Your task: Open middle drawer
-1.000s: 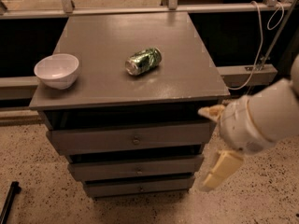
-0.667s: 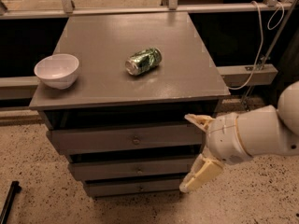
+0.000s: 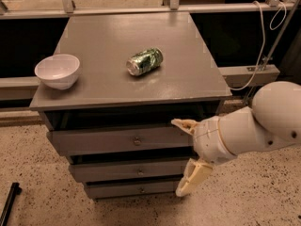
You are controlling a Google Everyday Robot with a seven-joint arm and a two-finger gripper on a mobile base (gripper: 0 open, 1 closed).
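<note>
Centrally, a grey wooden cabinet fills most of the view, seen from above and in front, standing on a speckled floor (image 3: 42, 173). Its flat worktop (image 3: 117, 32) carries two things. Below the worktop sit three grey drawer fronts stacked one under another, each with a small round knob at its centre. All three look pushed in, so their contents are hidden.

A thick white robot arm (image 3: 256, 128) reaches in from the right edge, pointing left toward the drawers. At its end the tool (image 3: 178, 157) has its two cream fingers spread wide apart, gripping nothing. The upper finger lies at the right end of the top drawer (image 3: 108, 141); the lower finger hangs down across the right ends of the lower two fronts.

The middle drawer (image 3: 117, 169) sits second in the stack, just left of the tool. Its knob (image 3: 140, 172) is left of both fingers and apart from them. I cannot tell whether either finger touches the wood.

A white bowl (image 3: 57, 70) stands upright near the worktop's front left corner; its plain white inside and outer wall show. A dented green can (image 3: 145, 61) lies on its side near the worktop's middle, well apart from the bowl.
</note>
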